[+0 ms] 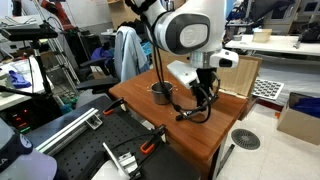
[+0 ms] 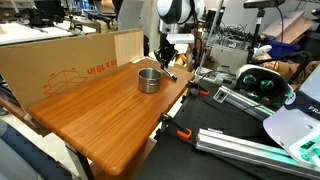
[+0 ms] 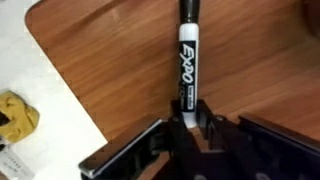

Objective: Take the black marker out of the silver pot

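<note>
The black marker [image 3: 187, 55], with a white body, is held at one end between my gripper's [image 3: 188, 118] fingers and points away over the wooden table [image 3: 110, 60]. In both exterior views the gripper [image 1: 203, 92] [image 2: 165, 62] sits low over the table, beside the silver pot [image 1: 161, 93] [image 2: 149, 79] and apart from it. The marker [image 2: 170, 71] shows as a dark slanted stick under the gripper, outside the pot. The pot stands upright on the table. The pot is out of the wrist view.
A large cardboard box [image 2: 70, 62] stands along one side of the table. The table edge [image 3: 60, 85] is near, with pale floor and a yellow object [image 3: 15, 115] below. Metal rails and clamps [image 2: 235, 100] lie next to the table.
</note>
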Tool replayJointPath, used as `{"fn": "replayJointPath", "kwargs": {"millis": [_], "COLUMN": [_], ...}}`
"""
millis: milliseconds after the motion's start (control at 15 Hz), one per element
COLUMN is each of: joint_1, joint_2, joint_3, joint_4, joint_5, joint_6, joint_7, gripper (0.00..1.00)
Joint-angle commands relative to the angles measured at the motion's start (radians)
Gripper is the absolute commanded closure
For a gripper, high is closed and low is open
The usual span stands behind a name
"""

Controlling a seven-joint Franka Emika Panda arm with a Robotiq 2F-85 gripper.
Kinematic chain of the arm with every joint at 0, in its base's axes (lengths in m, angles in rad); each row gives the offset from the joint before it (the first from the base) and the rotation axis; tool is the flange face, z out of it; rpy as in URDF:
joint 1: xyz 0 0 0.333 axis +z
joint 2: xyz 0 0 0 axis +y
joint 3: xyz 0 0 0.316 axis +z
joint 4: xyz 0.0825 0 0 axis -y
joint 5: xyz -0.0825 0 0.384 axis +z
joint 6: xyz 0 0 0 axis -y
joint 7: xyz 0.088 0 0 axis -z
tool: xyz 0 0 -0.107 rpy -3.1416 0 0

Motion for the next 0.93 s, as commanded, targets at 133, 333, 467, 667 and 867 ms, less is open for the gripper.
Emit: {"fn": "replayJointPath", "kwargs": {"millis": [133, 333, 467, 667, 867], "joint_1": [-0.032, -0.018, -0.019, -0.021, -0.019], "joint_2": [0.07, 0.072, 0.077, 0.076, 0.077], "joint_3": [0.029, 0.017, 0.02, 0.024, 0.025], "joint_4": [0.039, 0.044, 0.045, 0.049, 0.049], "joint_5": [0.018, 0.005, 0.005, 0.009, 0.008], "joint_6": [0.024, 0.019, 0.019, 0.019, 0.022], "joint_7": [-0.057, -0.043, -0.046, -0.048, -0.047], "gripper": [0.95, 0.53, 0.39, 0.19, 0.0]}}
